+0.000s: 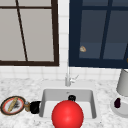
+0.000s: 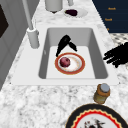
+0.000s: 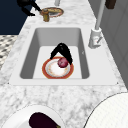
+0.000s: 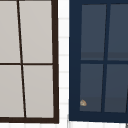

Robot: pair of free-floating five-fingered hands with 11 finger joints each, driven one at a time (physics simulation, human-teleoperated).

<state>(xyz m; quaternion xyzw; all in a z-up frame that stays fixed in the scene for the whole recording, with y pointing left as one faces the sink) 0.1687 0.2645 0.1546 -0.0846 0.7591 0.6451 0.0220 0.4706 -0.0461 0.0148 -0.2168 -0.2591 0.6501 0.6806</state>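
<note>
Where the front view faces the sink (image 1: 45, 100), the left hand (image 1: 35, 107) hangs at the basin's 9 o'clock beside a small jar (image 1: 27, 106); its fingers cannot be judged. The right hand (image 1: 72, 97) sits in the basin.

Left side view: the right hand (image 2: 64, 44), fingers straight and pointing down, touches the 12 o'clock rim of an orange-rimmed plate (image 2: 78, 67) carrying a round, dark-red fruit (image 2: 65, 61) without long axis.

Right side view: identical contact; the fruit (image 3: 62, 62) lies at the plate's 2 o'clock.

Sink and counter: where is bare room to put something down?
Free: the marble counter in front of the sink basin, between basin and eggplant plate; also the ledge beside the faucet. Crowded: the basin floor, with the right hand at the red-rimmed plate; the left hand by the jar.
</note>
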